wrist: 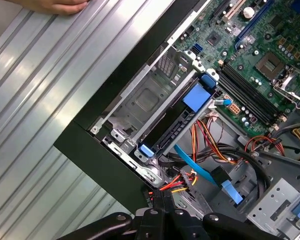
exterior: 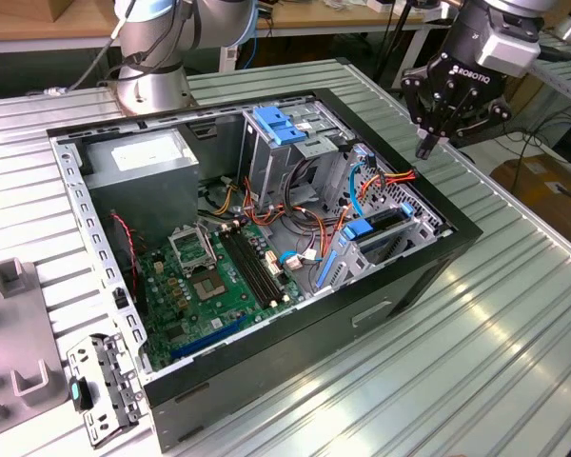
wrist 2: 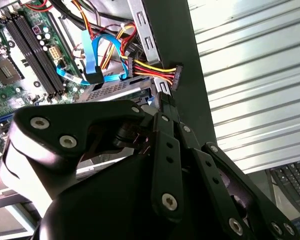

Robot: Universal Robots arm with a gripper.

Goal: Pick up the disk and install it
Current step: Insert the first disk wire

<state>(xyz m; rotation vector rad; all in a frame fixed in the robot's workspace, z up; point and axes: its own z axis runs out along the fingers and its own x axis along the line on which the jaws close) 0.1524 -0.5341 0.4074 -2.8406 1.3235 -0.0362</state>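
An open computer case (exterior: 266, 373) lies on its side on a ribbed metal table (exterior: 495, 362). Near the case's left edge sits a grey power-supply box (exterior: 138, 162), with the green motherboard (exterior: 205, 276) beside it toward the middle. At the case's right edge the disk (exterior: 376, 225) stands on edge in the drive bay, its blue side rails inside the metal cage. The pick-up looks done and the install largely so, though I cannot tell whether it is fully home. A power connector (wrist 2: 177, 76) hangs nearby, apparently unplugged. Above the middle of the case's right edge hovers the gripper (exterior: 426, 143), fingers drawn together, holding nothing.
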